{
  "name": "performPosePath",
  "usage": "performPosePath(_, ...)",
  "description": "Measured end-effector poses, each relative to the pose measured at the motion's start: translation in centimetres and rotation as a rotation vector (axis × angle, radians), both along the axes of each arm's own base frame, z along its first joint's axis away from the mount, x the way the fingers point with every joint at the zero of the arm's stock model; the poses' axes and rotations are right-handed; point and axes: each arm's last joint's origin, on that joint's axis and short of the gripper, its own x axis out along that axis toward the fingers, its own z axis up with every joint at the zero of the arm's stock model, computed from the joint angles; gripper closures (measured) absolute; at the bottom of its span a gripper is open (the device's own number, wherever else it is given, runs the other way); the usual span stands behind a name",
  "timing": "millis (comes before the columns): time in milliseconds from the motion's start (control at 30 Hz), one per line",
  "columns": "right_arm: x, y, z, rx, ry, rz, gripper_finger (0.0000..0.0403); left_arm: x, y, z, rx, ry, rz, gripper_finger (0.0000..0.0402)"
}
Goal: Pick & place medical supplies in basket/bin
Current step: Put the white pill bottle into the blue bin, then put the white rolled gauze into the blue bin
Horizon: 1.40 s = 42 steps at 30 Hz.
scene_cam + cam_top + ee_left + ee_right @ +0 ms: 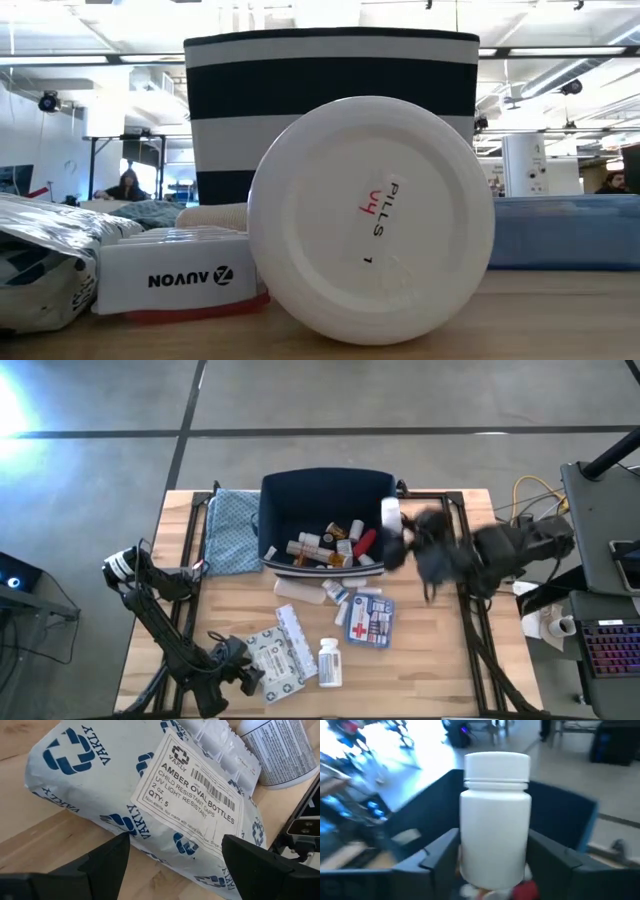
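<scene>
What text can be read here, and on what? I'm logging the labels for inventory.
"VAKLY", "AMBER OVAL BOTTLES", "CHILD RESISTANT CAPS", "UV LIGHT RESISTANT", "2 oz", "QTY: 5": printed packet.
"AUVON", shown mirrored: white box.
"PILLS", with a red handwritten mark: round white lid.
First-aid box and pill bottle label: too small to read.

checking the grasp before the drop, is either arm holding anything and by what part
The right end effector holds a white pill bottle by its lower body, cap up, over the navy bin. The left end effector is open around a printed packet, holding nothing.
</scene>
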Motion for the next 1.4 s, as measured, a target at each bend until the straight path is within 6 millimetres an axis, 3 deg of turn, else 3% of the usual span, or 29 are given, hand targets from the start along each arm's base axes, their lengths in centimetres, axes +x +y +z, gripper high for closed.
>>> performPosePath(167,2.0,-5.2,0.1,0.138,0.16,0.083,0.0114,0.0,0.0,0.0,-0.005,-0.003,0.0,0.0107)
performPosePath(300,3.2,-7.0,-0.7,0.239,0.223,0.169,0.0074,0.1,-0.2,0.1,-0.019,-0.012,0.0,0.0107)
performPosePath(400,3.6,-6.2,-1.4,0.186,0.288,0.221,0.0059,0.2,-0.3,0.1,-0.032,-0.019,0.001,0.0107)
performPosePath(567,3.3,-2.8,-2.6,0.116,0.388,0.349,0.0057,0.2,-0.4,0.2,-0.043,-0.026,0.001,0.0107)
performPosePath(700,1.6,-0.5,-4.2,0.195,0.401,0.194,0.0068,0.2,-0.4,0.2,-0.042,-0.026,0.001,0.0107)
performPosePath(867,-1.1,1.5,-8.1,0.575,0.377,-0.179,0.0076,0.2,-0.3,0.1,-0.034,-0.023,0.001,0.0107)
performPosePath(1067,-0.2,3.6,-14.5,0.804,0.409,-0.17,0.0076,0.3,0.2,0.0,0.005,-0.003,0.014,0.0107)
performPosePath(1300,1.6,1.1,-22.3,0.927,0.241,-0.206,0.0076,0.5,0.4,0.0,0.006,-0.001,0.021,0.0107)
performPosePath(1400,1.8,-0.5,-24.2,0.918,0.164,-0.227,0.0076,0.5,0.3,0.0,0.003,-0.003,0.021,0.0107)
